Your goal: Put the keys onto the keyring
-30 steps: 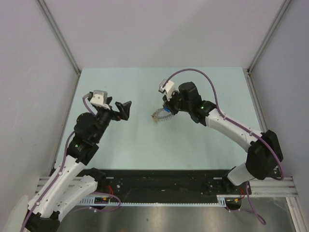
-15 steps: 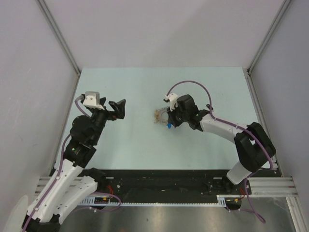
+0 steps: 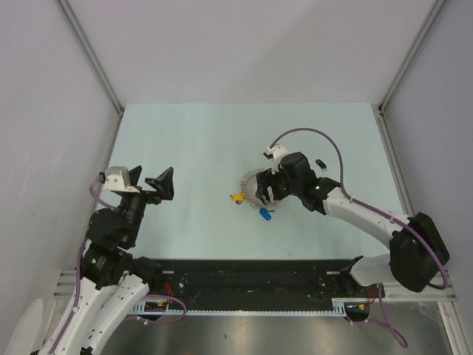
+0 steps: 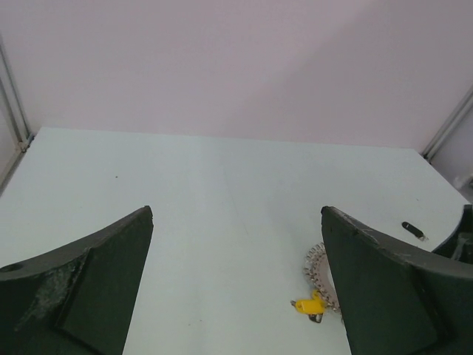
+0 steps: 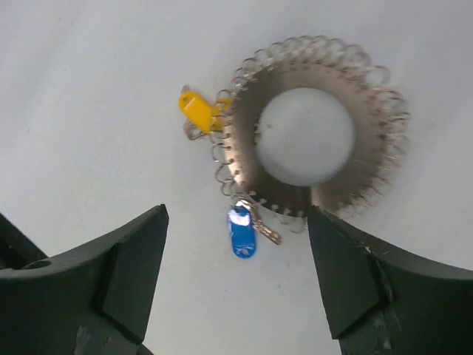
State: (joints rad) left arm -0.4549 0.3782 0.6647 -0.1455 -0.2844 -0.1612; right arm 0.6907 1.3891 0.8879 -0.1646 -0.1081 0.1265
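The left tool [image 3: 151, 185] hangs above the left side of the pale desk [image 3: 192, 133], well apart from everything else. Its jaws are spread wide. The left wrist view shows nothing held between its fingers [image 4: 89, 274], so this tool [image 4: 236, 214] is released and touches nothing.

Near the middle of the desk lies the yellow key [image 3: 236, 197]. Its metal end points away from the keyring [image 3: 251, 183] and its head is in among the wire loops on the ring's rim. In the right wrist view the yellow key [image 5: 196, 109] is at the upper left of the keyring [image 5: 244, 148], which lies flat with bare desk showing through its round hole.

Just beside it, on the near side of the ring, lies the blue key [image 3: 264, 214]. From the wrist, the blade of the blue key [image 5: 240, 233] meets the scalloped rim; whether it is threaded through a loop I cannot tell.

The right tool [image 3: 266, 188] is over the keyring, partly covering it from above. Its jaws are apart and this tool [image 5: 236, 214] is released, gripping neither ring nor key.

Further right, the black key [image 3: 320, 163] lies alone on the desk, apart from the ring.
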